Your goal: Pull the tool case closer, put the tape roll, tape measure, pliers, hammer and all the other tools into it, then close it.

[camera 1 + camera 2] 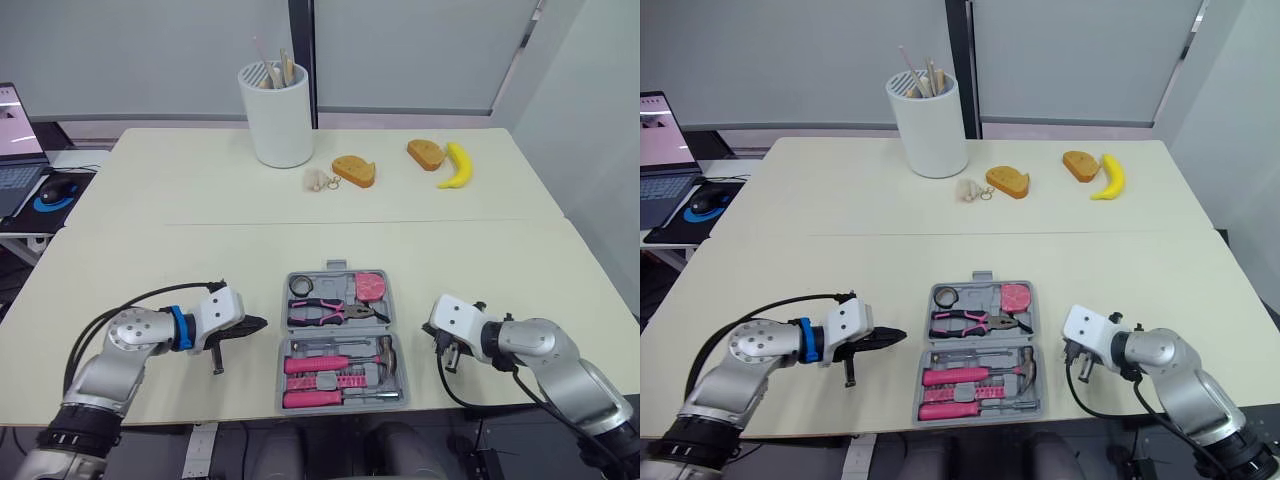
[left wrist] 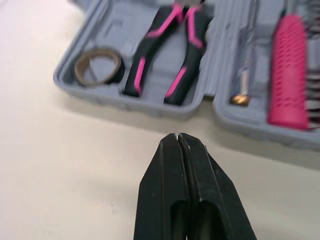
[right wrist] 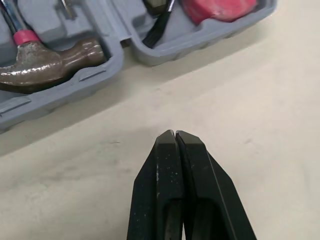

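The grey tool case (image 1: 282, 335) lies open near the table's front edge, between my two arms. In its far half are the tape roll (image 1: 301, 286), the pink tape measure (image 1: 371, 286) and the pink-and-black pliers (image 1: 330, 312). The near half holds the hammer (image 1: 386, 352) and pink-handled tools (image 1: 315, 364). My left gripper (image 1: 260, 323) is shut and empty, pointing at the case's left wall a short gap away, near the tape roll (image 2: 98, 66). To the right of the case my right gripper (image 3: 174, 134) is shut and empty, apart from the case, facing the hammer head (image 3: 50, 62).
A white utensil holder (image 1: 277, 113) stands at the back of the table. Two bread pieces (image 1: 354, 171) (image 1: 425, 153), a banana (image 1: 458, 165) and a small keyring (image 1: 318, 181) lie beyond the seam. A laptop (image 1: 15, 150) and mouse sit on a side desk at left.
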`<state>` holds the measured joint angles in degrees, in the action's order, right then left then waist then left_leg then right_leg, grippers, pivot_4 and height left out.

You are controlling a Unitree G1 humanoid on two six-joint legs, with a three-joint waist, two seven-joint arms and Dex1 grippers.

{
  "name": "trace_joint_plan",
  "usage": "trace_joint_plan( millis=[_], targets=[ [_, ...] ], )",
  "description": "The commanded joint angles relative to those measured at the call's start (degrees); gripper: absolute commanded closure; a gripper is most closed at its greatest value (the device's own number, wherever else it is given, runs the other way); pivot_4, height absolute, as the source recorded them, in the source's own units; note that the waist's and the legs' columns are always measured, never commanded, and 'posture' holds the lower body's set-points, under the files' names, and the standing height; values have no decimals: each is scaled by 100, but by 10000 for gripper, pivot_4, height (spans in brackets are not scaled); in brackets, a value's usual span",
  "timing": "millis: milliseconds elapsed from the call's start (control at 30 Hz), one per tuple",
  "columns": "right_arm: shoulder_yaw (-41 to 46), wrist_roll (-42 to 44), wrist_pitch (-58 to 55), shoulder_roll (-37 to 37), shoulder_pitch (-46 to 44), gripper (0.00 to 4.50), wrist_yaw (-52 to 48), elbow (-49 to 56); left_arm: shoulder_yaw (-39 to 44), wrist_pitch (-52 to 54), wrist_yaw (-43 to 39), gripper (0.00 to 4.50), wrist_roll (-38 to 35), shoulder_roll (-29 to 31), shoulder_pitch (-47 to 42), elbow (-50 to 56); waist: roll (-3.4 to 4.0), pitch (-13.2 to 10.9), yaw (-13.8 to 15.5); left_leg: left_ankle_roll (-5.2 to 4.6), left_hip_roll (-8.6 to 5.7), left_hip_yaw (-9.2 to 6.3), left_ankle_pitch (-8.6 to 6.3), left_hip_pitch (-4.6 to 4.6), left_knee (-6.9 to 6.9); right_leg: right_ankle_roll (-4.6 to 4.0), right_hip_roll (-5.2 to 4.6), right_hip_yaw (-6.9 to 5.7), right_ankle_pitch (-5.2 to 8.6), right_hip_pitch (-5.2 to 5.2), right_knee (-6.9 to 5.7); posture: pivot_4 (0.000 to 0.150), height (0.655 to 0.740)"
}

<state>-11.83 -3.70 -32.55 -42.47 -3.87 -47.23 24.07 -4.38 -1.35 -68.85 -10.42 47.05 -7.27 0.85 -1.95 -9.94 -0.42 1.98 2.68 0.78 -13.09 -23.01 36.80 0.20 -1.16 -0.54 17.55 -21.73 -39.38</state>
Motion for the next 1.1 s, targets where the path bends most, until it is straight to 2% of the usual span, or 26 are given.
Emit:
trace_joint_plan(
  millis=[33, 167, 233, 467, 567, 833, 933, 1100],
  targets=[
    [308, 336, -119, 26, 139, 44854, -31, 428, -310, 427, -207, 45000, -316, -17, 181, 1047, 0, 0, 4, 0, -1, 1, 0, 0, 0, 0, 0, 0, 0, 0, 1, 1500, 7400],
    [275, 480, -290, 115, 109, 44854, 54, 552, -932, 691, -105, 45000, -29, -271, 176, 1385, 0, 0, 7, 0, 2, 0, 0, 0, 1, 3, 6, 2, 1, 2, 6, 1500, 7400],
    [177, 457, -426, 138, 90, 44854, 120, 582, -1380, 661, -33, 45000, 339, -491, 20, 1280, 1, 0, 14, 0, 2, -4, 0, 1, 1, 26, 13, -1, 15, 2, 4, 1500, 7400],
    [82, 498, -604, 97, 96, 44854, 182, 692, -2027, 485, 140, 45000, 1050, -822, -281, 721, 1, 0, 12, -1, -1, -5, 0, -1, 1, 25, 39, 2, 14, 0, 5, 1500, 7400],
    [81, 504, -637, 69, 81, 44854, 203, 713, -2160, 333, 298, 45000, 1311, -942, -372, 427, 1, 0, 16, -1, 0, -4, 0, -1, 2, 25, 37, 3, 14, 0, 6, 1500, 7400],
    [51, 505, -665, 17, -49, 44854, 223, 553, -2180, 157, 302, 45000, 1426, -940, -391, 240, 3, 1, 23, -1, 1, -5, 0, 1, 4, 26, 33, 2, 14, 4, 5, 1500, 7400],
    [254, 885, -1263, 239, -329, 44854, 211, 436, -2180, 142, 333, 45000, 1481, -938, -370, 206, 3, 1, 17, -1, 1, -5, 0, 2, 5, 26, 33, 3, 14, 5, 5, 1500, 7400],
    [922, 1952, -3060, 778, -1345, 35419, 159, 63, -2224, 102, 282, 45000, 1547, -877, -355, 221, 10, 5, 11, -1, 2, -4, 0, 6, 6, 18, 34, 5, 9, 9, 3, 1500, 7400]
  ],
)
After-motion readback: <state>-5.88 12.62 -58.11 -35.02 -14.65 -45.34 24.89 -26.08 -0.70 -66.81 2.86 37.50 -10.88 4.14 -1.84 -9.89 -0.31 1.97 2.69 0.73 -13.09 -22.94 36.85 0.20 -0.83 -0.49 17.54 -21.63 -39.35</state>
